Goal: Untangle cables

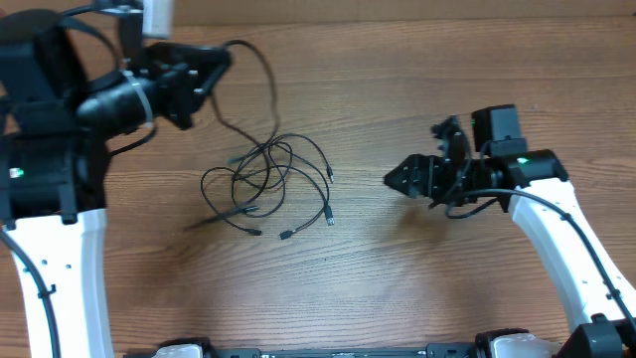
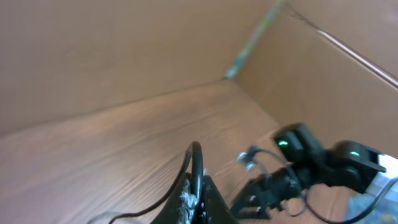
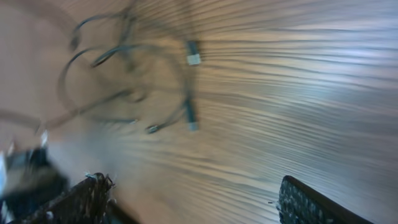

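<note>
The cables [image 1: 268, 177] are thin black cords lying in a loose tangle of loops on the wooden table [image 1: 397, 89], with small plug ends [image 1: 329, 220] spread toward the front right. One cord rises from the tangle in a high arc to my left gripper [image 1: 217, 62], which is raised at the back left. In the left wrist view, the left gripper [image 2: 200, 198] is shut on that black cord [image 2: 197, 158]. My right gripper [image 1: 394, 179] is to the right of the tangle, apart from it. In the right wrist view it [image 3: 199, 202] is open and empty, with the cables [image 3: 134, 81] blurred ahead.
Brown cardboard walls [image 2: 124, 50] enclose the table at the back and side. The right arm [image 2: 311, 168] shows in the left wrist view. The white arm links [image 1: 60, 268] run down both sides of the table.
</note>
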Controlling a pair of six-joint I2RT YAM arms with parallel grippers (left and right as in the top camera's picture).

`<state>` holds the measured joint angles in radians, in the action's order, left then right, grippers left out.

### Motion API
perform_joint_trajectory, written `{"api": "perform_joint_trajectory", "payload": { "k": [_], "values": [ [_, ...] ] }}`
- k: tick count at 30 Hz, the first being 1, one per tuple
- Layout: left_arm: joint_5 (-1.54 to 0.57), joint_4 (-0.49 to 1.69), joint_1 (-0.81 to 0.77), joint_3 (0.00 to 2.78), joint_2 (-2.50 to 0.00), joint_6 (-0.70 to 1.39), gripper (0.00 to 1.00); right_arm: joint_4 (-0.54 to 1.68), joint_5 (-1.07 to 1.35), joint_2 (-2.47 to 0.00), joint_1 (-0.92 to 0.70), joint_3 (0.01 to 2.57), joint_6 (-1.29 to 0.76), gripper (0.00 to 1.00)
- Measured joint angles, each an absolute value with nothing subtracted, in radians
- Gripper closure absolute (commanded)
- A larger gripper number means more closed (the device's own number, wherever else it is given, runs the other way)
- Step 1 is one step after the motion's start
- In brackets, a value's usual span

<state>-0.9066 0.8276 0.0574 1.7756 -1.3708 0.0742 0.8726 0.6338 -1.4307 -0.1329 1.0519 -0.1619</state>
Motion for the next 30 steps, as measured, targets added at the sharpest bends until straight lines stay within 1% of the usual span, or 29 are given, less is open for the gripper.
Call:
{"api": "perform_joint_trajectory", "payload": {
  "k": [3,7,11,15,17,20,22,27,30],
  "values": [
    [-0.91,0.762,-0.029,1.776,-1.371,0.07,0.96,0.83,0.681,-1.431,-0.189,1.052,-0.136,0.14],
    [-0.909,0.712,-0.09,1.776,-1.371,0.052,0.96,0.798,0.684,-1.431,-0.241,1.052,-0.134,0.14],
    [-0.842,0.699,-0.083,1.776,-1.37,0.049,0.96,0.821,0.605,-1.431,-0.245,1.052,-0.168,0.14],
    [-0.781,0.635,-0.042,1.776,-1.367,0.079,0.96,0.839,0.532,-1.431,-0.245,1.052,-0.192,0.09],
    [-0.773,0.575,-0.009,1.776,-1.361,0.136,0.96,0.836,0.514,-1.431,-0.245,1.052,-0.201,0.09],
    [-0.815,0.422,0.035,1.776,-1.348,0.316,0.96,0.83,0.493,-1.431,-0.245,1.052,-0.209,0.1],
    [-0.849,0.361,0.037,1.779,-1.341,0.431,0.96,0.826,0.488,-1.431,-0.245,1.052,-0.209,0.1],
    [-0.918,0.316,0.037,1.781,-1.328,0.675,0.96,0.824,0.482,-1.431,-0.245,1.052,-0.21,0.1],
    [-0.935,0.303,0.037,1.781,-1.328,0.754,0.96,0.827,0.482,-1.431,-0.245,1.052,-0.21,0.1]
  ]
}}
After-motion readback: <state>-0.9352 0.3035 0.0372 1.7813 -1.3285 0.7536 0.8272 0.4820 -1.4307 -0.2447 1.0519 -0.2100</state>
